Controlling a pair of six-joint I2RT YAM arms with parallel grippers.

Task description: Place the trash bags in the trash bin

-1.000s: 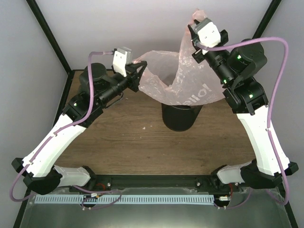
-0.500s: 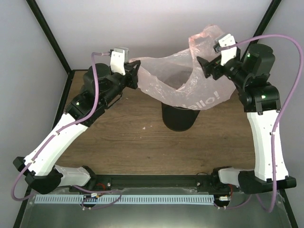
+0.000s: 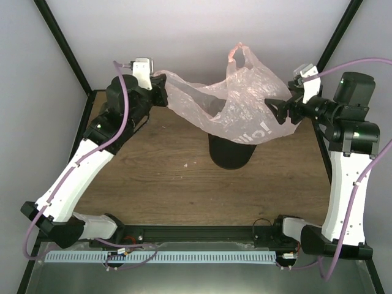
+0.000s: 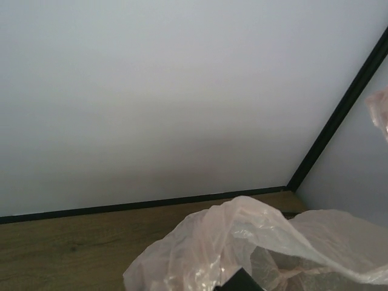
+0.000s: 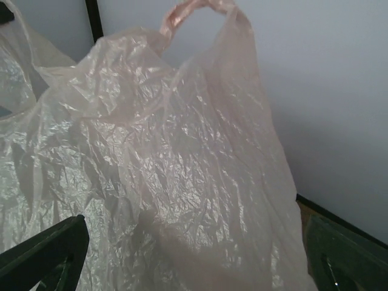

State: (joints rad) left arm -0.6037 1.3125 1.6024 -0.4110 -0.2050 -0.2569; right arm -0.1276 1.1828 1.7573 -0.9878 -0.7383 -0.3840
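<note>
The pale-pink trash bag [image 3: 236, 104] hangs spread out over the black trash bin [image 3: 229, 153], its bottom sagging into the bin's mouth. One loop handle [image 3: 236, 52] stands up free at the back. My left gripper [image 3: 162, 92] is shut on the bag's left edge and holds it up. In the left wrist view the crinkled bag [image 4: 242, 242] bulges just past one dark fingertip [image 4: 239, 282]. My right gripper [image 3: 274, 113] is open beside the bag's right side. In the right wrist view the bag [image 5: 182, 170] fills the space ahead of the wide-apart fingers [image 5: 48, 251].
The bin stands mid-table on the brown wooden top [image 3: 153, 177]. Pale walls with black corner posts [image 3: 61, 46] close in the back and sides. A small crumb [image 3: 185, 164] lies left of the bin.
My right gripper opened, let go of the bag's handle and swung down to the right. The left gripper drew its edge of the bag down and to the back left.
</note>
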